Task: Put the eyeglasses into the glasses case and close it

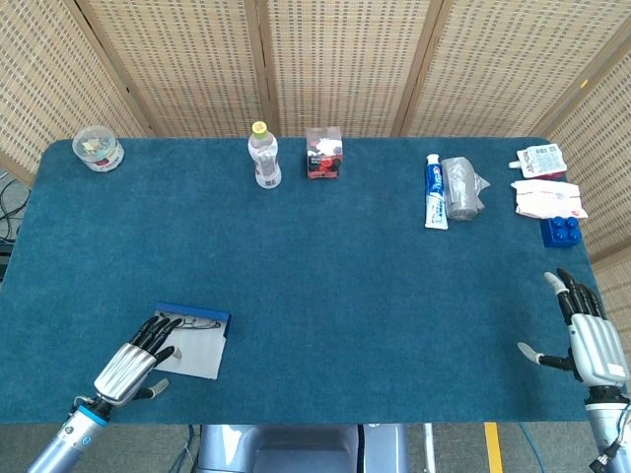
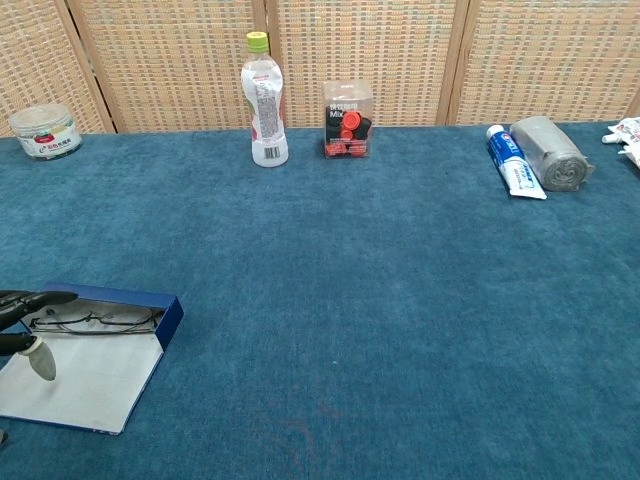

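Observation:
The blue glasses case point(image 2: 168, 316) lies open at the table's front left, its pale lid point(image 2: 85, 380) flat toward me. The eyeglasses point(image 2: 95, 319) rest inside the case's tray point(image 1: 197, 317). My left hand point(image 1: 130, 363) hovers at the lid's left edge with its fingers spread and nothing held; the chest view shows only its fingertips point(image 2: 30, 298) and thumb. Far off at the right front edge, my right hand point(image 1: 588, 333) rests with its fingers apart, empty.
Along the back edge stand a lidded tub point(image 1: 98, 149), a water bottle point(image 1: 263, 157) and a clear box of red pieces point(image 1: 323, 152). A toothpaste tube point(image 1: 434, 191), grey roll point(image 1: 461, 187), packets point(image 1: 545, 197) and blue block point(image 1: 561, 232) lie at the back right.

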Tool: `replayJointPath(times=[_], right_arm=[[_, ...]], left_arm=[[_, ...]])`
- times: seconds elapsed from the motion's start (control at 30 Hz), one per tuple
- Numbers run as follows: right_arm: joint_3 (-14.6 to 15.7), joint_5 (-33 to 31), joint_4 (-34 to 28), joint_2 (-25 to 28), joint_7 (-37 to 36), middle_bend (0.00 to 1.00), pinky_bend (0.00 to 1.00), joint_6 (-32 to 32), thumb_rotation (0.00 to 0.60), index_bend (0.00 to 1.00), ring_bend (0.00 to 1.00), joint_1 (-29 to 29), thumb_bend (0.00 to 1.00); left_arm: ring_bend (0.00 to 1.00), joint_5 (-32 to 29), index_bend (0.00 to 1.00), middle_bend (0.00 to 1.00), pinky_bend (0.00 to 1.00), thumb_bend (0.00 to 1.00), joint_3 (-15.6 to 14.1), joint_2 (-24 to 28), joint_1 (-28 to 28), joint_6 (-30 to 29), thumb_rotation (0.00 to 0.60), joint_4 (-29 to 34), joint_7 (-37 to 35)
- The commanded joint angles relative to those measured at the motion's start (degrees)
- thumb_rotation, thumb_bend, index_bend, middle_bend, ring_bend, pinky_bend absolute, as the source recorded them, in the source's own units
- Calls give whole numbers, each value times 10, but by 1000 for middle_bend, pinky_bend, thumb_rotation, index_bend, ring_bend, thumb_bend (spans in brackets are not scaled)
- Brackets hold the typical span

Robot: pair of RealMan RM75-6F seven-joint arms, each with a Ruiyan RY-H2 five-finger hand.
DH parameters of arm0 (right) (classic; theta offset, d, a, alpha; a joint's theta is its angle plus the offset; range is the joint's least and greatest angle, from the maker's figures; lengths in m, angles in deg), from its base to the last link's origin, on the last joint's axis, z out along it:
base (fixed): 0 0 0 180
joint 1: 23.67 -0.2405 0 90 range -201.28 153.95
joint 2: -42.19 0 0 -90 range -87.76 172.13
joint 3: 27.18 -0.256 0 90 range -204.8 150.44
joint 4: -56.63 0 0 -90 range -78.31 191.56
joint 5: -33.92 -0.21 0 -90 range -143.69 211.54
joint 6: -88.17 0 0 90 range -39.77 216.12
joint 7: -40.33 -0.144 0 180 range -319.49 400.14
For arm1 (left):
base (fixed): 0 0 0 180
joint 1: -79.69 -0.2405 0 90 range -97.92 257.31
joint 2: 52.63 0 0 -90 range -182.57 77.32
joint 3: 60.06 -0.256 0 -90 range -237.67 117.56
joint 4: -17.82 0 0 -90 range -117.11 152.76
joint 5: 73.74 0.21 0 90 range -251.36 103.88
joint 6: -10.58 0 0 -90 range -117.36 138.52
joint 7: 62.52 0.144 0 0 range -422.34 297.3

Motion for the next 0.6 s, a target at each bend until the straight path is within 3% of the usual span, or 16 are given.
replayJointPath(times=[0.03,0.6], right_arm=[[0,0,0,0,0,0,0,0,600,0,0,0,0],[0,-1,-1,1,-3,0,0,2,600,0,0,-1,0]], left_arm=[[0,0,379,0,0,264,2,-4,-1,-2,600,-6,-3],[0,-4,379,0,0,264,9,-26,1,6,600,-37,-5]])
